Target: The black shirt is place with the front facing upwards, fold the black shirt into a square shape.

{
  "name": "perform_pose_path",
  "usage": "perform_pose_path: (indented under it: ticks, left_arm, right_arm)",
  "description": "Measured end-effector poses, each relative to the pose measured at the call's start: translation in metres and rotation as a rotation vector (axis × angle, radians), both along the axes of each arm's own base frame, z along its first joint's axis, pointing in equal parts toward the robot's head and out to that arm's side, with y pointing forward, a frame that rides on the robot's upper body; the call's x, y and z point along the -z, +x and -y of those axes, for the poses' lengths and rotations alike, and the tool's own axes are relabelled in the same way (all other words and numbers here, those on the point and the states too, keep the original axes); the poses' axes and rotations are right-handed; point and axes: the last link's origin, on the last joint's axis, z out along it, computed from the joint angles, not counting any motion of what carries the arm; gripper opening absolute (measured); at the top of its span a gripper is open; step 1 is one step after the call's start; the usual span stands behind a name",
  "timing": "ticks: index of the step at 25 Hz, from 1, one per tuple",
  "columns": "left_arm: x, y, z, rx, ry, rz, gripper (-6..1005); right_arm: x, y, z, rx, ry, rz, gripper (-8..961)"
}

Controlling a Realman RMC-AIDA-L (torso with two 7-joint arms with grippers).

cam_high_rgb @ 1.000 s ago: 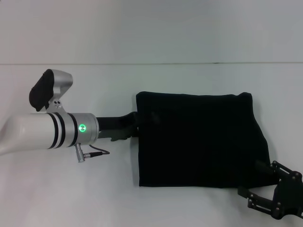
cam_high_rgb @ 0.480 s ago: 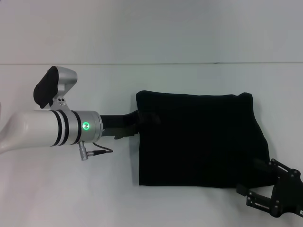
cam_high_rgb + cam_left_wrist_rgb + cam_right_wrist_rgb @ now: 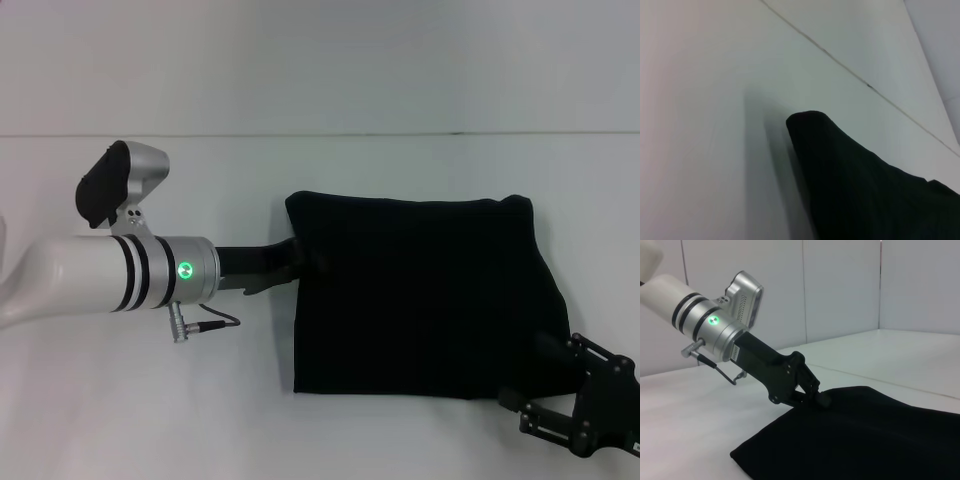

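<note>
A: Report the position of the black shirt.
B: It lies flat on the white bench, folded into a near-rectangular block, right of the bench centre. Its far edge runs parallel to the bench's far edge; its near edge is well back from the bench's near edge. No lettering shows on the upper face.

A: Left gripper status?
B: The arm reaches in from the left side of the bench. The right wrist view shows the fingertips drawn together, pressing on the shirt's left edge close to its far-left corner. Whether cloth is pinched between them cannot be told.

A: Right gripper status?
B: It sits at the shirt's near-right corner, by the bench's near-right corner. The fingers are spread apart; one touches the cloth edge.
</note>
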Motion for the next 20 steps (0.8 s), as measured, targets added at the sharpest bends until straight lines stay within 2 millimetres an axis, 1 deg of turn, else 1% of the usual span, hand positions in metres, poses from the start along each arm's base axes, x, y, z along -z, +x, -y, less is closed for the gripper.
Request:
perform_pose_path:
  ticks: [3,8,13,18,20]
  left_arm:
    - [0.0,-0.001,0.001,-0.005,0.005,0.007,179]
    - [-0.006,-0.005,0.0,-0.009,0.012,0.01,32]
    - [-0.021,-0.017,-0.002,-0.031,0.031,0.012,33]
    - [-0.048,-0.04,-0.005,-0.08,0.092,0.009,33]
    - [-0.056,-0.047,-0.006,-0.093,0.108,0.004,34]
  right_arm:
    - [0.0,0.0,0.0,0.0,0.002,-0.001,871]
    - [-0.001,-0.001,-0.001,-0.001,0.004,-0.004,872]
    - [-0.001,-0.001,-0.001,-0.001,0.006,-0.008,872]
    - [-0.002,-0.002,-0.003,-0.007,0.008,-0.009,872]
    - [-0.002,-0.003,-0.004,-0.009,0.009,-0.009,872]
